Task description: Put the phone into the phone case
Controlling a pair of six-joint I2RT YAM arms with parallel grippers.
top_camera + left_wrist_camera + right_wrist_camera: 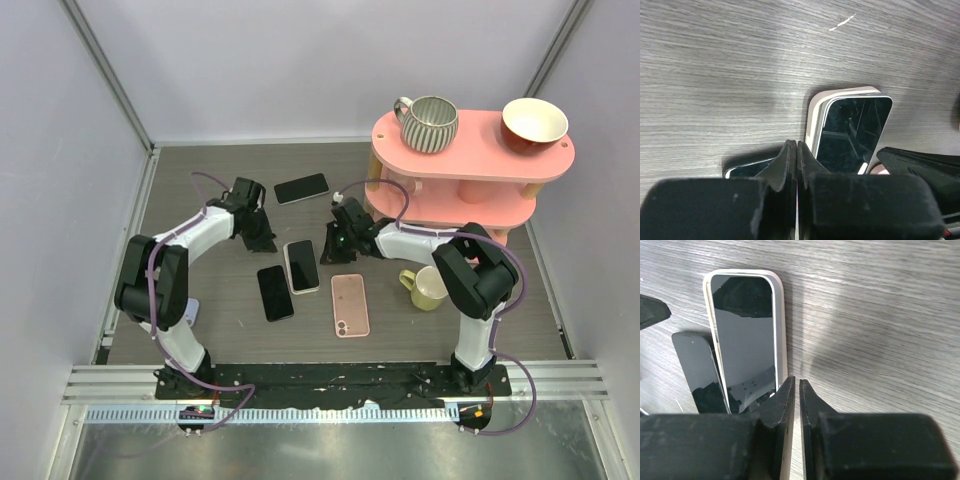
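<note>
Phone [301,264] lay face up in the cream phone case [781,325] near the middle of the table [200,190]. It was probably seated, though one long edge was hard to read. Left jaws were pressed together near its far-left corner. Right jaws, likewise closed on nothing, sat near its far-right corner. A black phone [275,292] lay alongside, toward the left edge.

The phone [745,335] lies flat, dark glossy screen up and unlit, inside the cream phone case [781,325] — its rim frames the phone. The pair rests mid-way across the table [200,195], long axis roughly 12 to 6 o'clock.
</note>
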